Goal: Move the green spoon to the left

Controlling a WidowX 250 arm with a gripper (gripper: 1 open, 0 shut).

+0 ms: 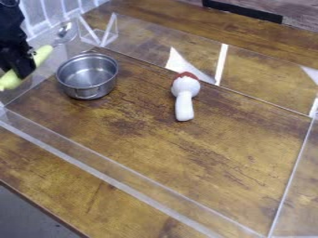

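Black gripper [15, 60] clamped shut on yellow-green thick-handled spoon [30, 65], handle protruding both sides of fingers, left of steel pot [87, 75].

A worn wooden counter [187, 158] is filling almost the whole view, its brown boards streaked with darker, scuffed patches. Clear plastic walls [137, 191] are standing along its edges, fencing it in on the near, right and far sides, and they are catching bright white glints of light at the back. A strip of grey floor [19, 218] is showing at the lower left corner.
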